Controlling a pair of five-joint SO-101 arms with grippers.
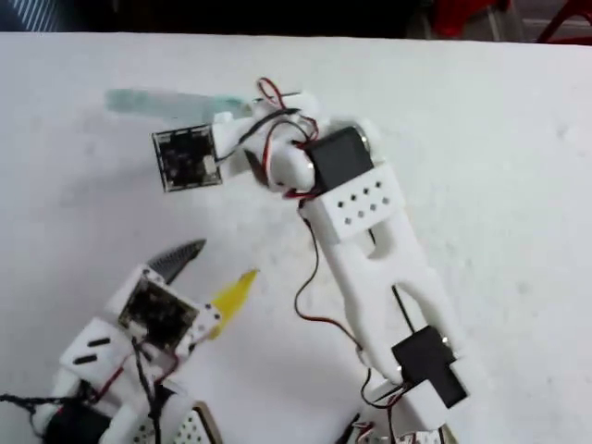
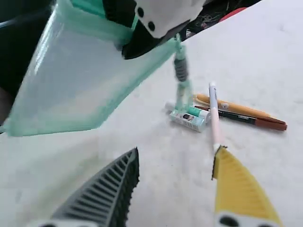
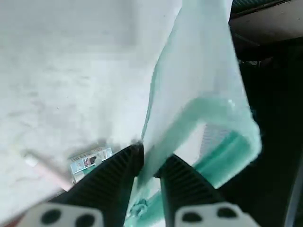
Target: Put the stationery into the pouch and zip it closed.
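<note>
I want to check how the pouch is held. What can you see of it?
The pouch is see-through mint-green plastic with a darker green zip edge and a grey zip pull dangling from one end. The right gripper pinches its edge, holding it up at a tilt over the table. It looks flat and empty.

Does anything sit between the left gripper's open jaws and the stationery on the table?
Nothing visible does: bare table lies between the left gripper and the pink pencil. The pouch, clamped by the right gripper, hangs raised to one side, its zipper pull dangling by the small tube.
</note>
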